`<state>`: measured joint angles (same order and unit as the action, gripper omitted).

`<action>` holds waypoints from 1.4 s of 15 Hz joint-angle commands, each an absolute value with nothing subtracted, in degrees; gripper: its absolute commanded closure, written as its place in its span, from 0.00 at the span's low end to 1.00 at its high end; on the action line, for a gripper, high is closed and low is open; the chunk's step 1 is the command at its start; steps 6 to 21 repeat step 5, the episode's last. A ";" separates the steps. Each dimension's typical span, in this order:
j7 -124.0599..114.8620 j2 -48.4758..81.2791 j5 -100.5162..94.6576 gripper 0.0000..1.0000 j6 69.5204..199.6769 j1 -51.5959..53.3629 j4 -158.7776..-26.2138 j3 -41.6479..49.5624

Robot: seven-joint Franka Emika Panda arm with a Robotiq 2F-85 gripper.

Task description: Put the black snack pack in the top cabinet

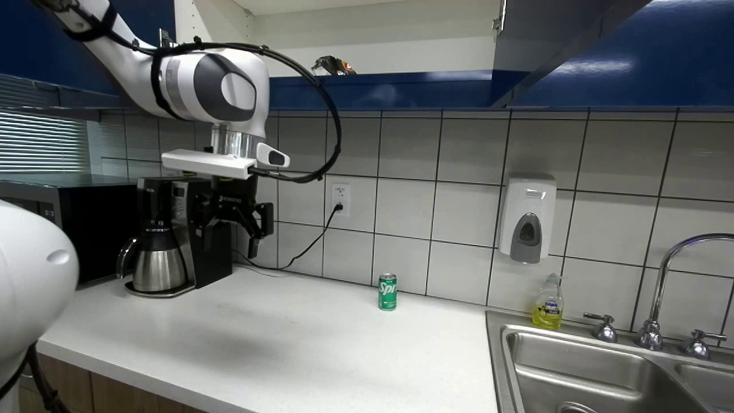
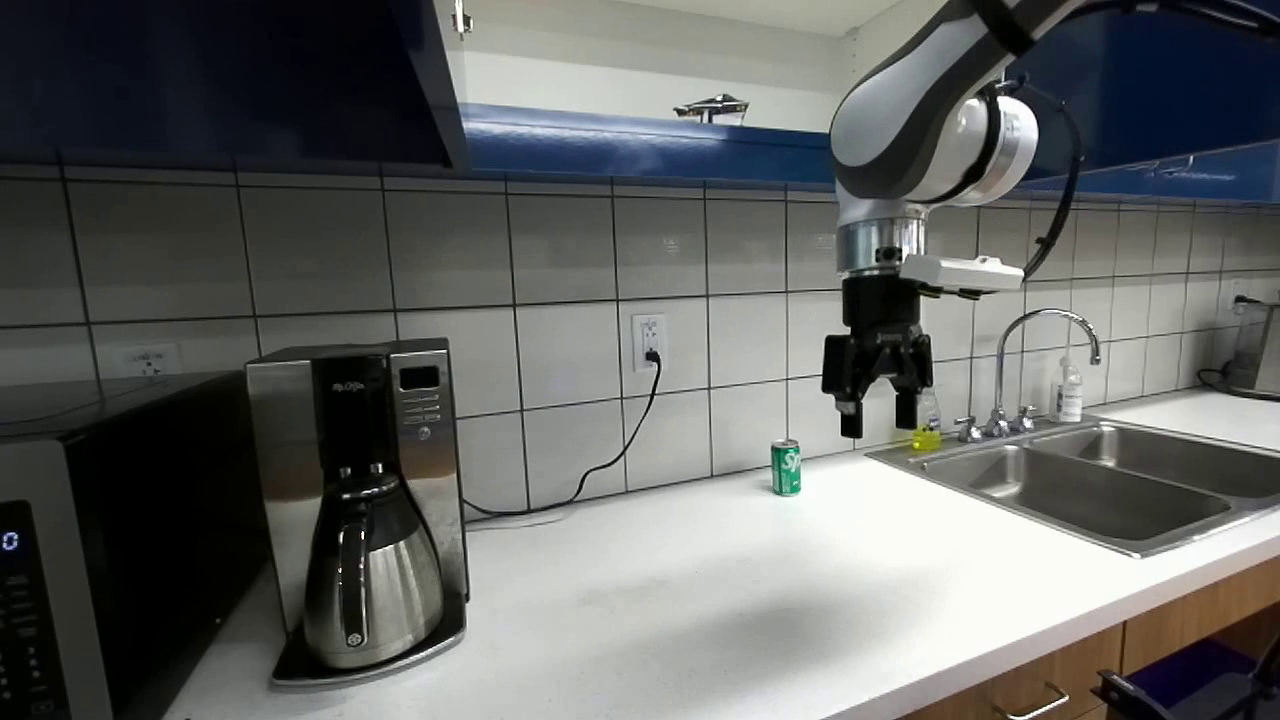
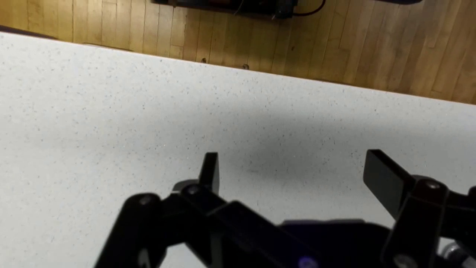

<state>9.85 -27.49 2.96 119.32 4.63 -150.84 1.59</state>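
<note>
The black snack pack [image 1: 332,65] lies on the floor of the open top cabinet [image 1: 401,89], near its front edge. In an exterior view the pack [image 2: 715,107] shows silvery glare, and its lower part is hidden behind the blue cabinet edge [image 2: 620,142]. My gripper [image 1: 234,238] points down, below the cabinet and above the counter, apart from the pack. In an exterior view the gripper's two fingers [image 2: 879,418] are apart with nothing between them. In the wrist view the gripper [image 3: 292,163] is open and empty over the white counter; the pack is out of view there.
A green can [image 1: 387,291] stands on the counter [image 2: 650,600] by the tiled wall. A coffee maker [image 2: 360,500] and a microwave [image 2: 120,540] stand at one end, the sink [image 2: 1090,490] at the other. Open blue cabinet doors [image 1: 573,57] hang overhead. A soap dispenser [image 1: 527,218] is on the wall.
</note>
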 commanded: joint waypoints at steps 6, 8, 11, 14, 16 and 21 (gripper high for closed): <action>10.52 -26.02 3.37 0.00 119.99 4.30 -152.03 1.57; 10.52 -26.02 3.37 0.00 119.99 4.30 -152.03 1.57; 10.52 -26.02 3.37 0.00 119.99 4.30 -152.03 1.57; 10.52 -26.02 3.37 0.00 119.99 4.30 -152.03 1.57; 10.52 -26.02 3.37 0.00 119.99 4.30 -152.03 1.57; 10.52 -26.02 3.37 0.00 119.99 4.30 -152.03 1.57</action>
